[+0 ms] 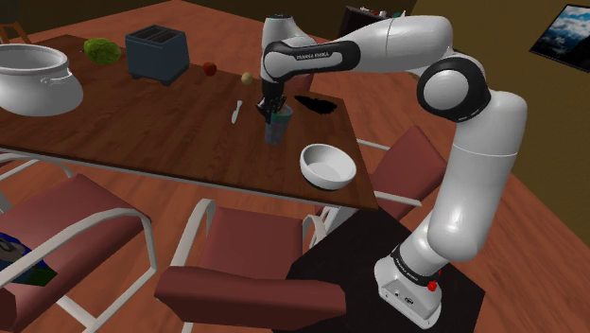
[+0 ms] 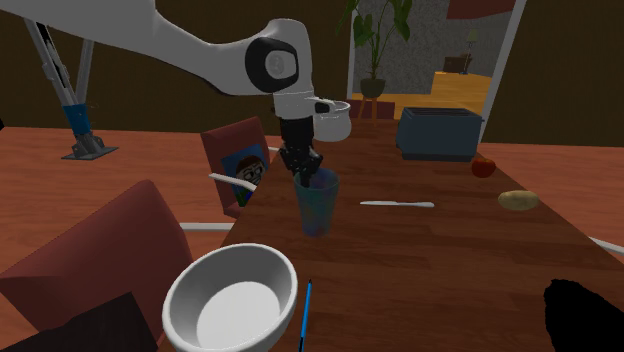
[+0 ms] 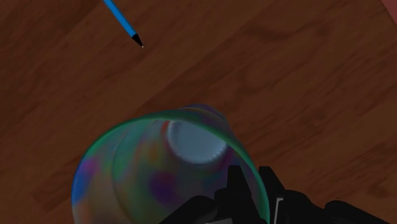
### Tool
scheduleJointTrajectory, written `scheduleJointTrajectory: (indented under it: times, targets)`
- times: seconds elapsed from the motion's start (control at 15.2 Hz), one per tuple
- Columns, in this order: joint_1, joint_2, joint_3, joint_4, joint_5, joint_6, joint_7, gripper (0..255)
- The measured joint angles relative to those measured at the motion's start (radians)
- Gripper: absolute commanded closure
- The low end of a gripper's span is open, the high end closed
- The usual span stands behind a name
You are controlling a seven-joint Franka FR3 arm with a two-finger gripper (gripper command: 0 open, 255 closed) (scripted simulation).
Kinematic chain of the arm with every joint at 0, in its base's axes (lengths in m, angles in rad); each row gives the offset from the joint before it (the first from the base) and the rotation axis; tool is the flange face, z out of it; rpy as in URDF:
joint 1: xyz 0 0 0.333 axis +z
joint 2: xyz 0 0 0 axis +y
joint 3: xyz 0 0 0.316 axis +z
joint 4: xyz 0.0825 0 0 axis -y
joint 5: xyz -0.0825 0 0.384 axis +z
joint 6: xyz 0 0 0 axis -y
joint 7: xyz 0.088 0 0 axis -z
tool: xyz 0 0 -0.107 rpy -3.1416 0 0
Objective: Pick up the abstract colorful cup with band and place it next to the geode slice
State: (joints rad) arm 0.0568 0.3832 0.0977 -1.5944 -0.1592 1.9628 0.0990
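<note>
Gripper (image 1: 275,115): pointing straight down over the cup's rim, arm reaching in from the stand.
Jaws: standing narrow, pinching the cup wall, w/ one finger (image 3: 234,186) inside the rim, the other outside.
Cup (image 2: 318,208): multicolour, translucent, upright, approx midway across table (image 1: 142,123). In wrist view, pinks, greens & blues are showing thru the wall, w/ a pale round base.
Cup base: can't tell if it is touching the wood.
Geode slice (image 1: 317,103): black, lying flat near table's end, just beyond the cup in shoulder view, not touching it.
Bowl (image 1: 328,165): white, sitting near table edge, close to the cup on the stand side.
Pen (image 2: 305,314): blue w/ black tip, lying just beside the bowl, tip pointing toward the cup.
Knife (image 2: 397,204): pale, lying flat near the cup on the toaster side.
Potato (image 2: 518,200) & apple (image 2: 484,166): sitting further along toward the toaster.
Toaster (image 1: 156,53): dark blue, standing well apart from the cup.
Pot (image 1: 33,78): big, pale, sitting at the far end.
Chairs (image 1: 251,236): red-brown seats, pale frames, lining the table's near side in shoulder view.
</note>
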Motion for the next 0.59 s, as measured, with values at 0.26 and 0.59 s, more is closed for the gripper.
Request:
scheduleJointTrajectory:
  times: [0.26, 0.59]
  targets:
    - [0.000, -0.016, 0.001, 0.031, 0.004, -0.046, -0.006, 255]
    - [0.001, -0.026, 0.002, 0.084, 0.008, -0.109, -0.014, 255]
